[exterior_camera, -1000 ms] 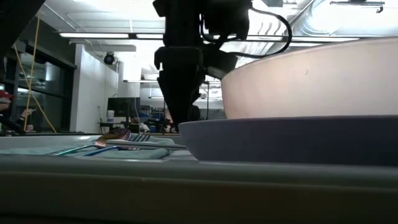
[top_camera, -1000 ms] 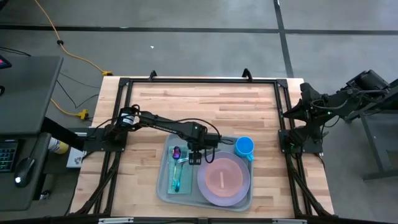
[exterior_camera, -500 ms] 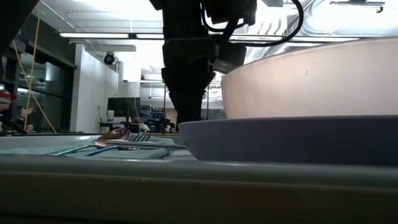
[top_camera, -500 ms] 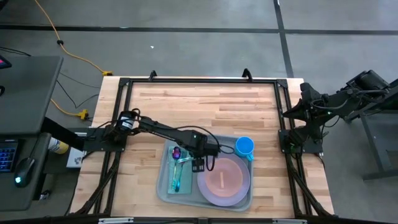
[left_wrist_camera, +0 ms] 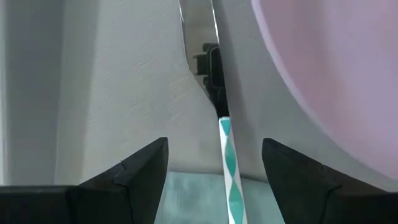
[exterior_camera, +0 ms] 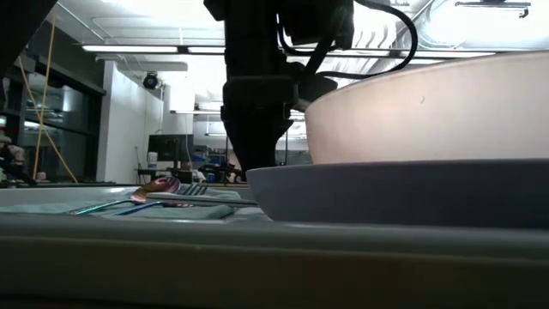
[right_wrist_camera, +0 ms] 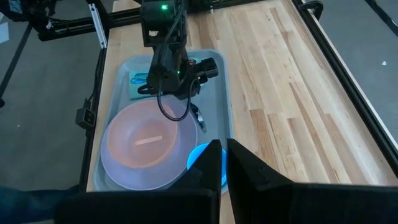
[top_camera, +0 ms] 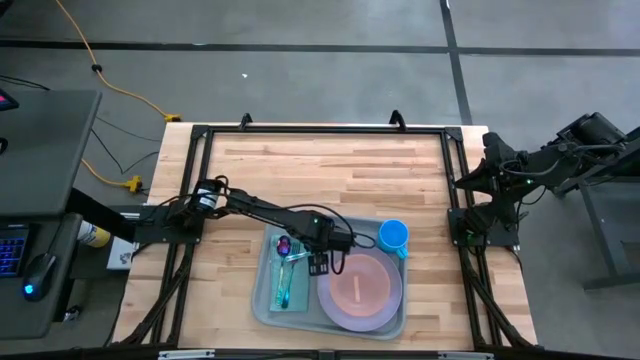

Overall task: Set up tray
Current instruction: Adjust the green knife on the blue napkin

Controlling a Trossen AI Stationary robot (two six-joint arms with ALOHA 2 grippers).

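The tray (top_camera: pixel 262 305) in front of me is a large, pale grey-green rectangle of plastic with rounded corners and a raised rim. It lies flat on the wooden surface (top_camera: pixel 330 175), near the front edge and roughly midway across, with its long sides running side to side and squared to the planks. From my right wrist I see its rim (right_wrist_camera: pixel 225 93) running around the far end, partly hidden by my left arm. At table height the near rim (exterior_camera: pixel 171 245) shows as a low, blurred grey band across the whole width.
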